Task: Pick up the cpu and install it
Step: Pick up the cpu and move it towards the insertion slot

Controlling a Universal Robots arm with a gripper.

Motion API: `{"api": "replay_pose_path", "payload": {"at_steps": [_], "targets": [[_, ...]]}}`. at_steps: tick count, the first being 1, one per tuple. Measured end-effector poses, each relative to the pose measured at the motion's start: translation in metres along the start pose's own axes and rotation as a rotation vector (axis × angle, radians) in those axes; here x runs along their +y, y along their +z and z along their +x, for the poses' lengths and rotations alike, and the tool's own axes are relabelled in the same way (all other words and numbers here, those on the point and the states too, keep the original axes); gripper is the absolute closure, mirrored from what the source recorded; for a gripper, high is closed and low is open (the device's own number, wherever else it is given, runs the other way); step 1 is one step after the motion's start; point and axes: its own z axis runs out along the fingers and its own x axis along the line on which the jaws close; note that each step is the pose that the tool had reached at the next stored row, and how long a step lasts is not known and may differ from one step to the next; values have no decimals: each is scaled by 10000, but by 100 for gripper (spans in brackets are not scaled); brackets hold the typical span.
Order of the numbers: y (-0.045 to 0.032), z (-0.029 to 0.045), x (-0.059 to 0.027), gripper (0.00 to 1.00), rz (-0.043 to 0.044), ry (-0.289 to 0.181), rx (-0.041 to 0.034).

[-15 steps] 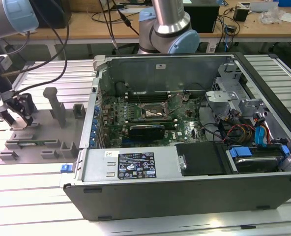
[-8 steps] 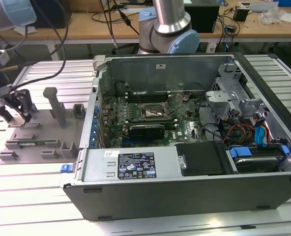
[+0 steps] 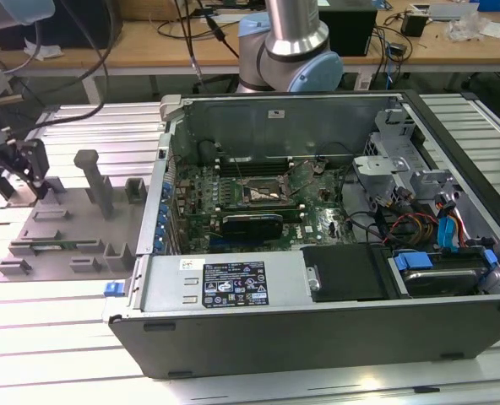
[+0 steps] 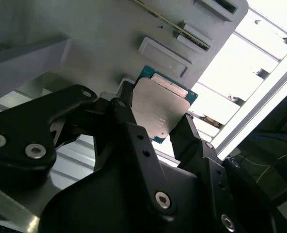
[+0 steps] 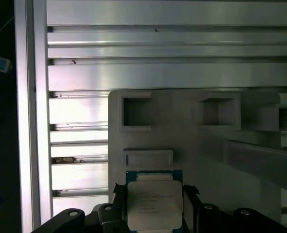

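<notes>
Exterior view: spots gripper (image 3: 20,173) over grey tray (image 3: 68,221) at the exterior view's left, well apart from open computer case (image 3: 317,337) and socket (image 3: 263,195) | second wrist view: finds black fingers (image 4: 129,121) clamped on cpu (image 4: 159,108), silver top showing, tray behind | first wrist view: sees cpu (image 5: 154,204) pinched between fingers, beside tray recess (image 5: 148,158).
</notes>
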Motion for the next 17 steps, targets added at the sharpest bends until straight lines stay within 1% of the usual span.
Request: {"api": "replay_pose_path", "payload": {"at_steps": [3,5,8,12,14,17], "targets": [[-100,-7,6,45,0,-1,0],[-216,-13,16,45,1,0,1],[-298,-18,21,45,0,0,1],[-442,-27,29,45,1,-1,1],[-548,-34,36,45,0,0,1],[-637,-39,45,45,2,0,1]]}}
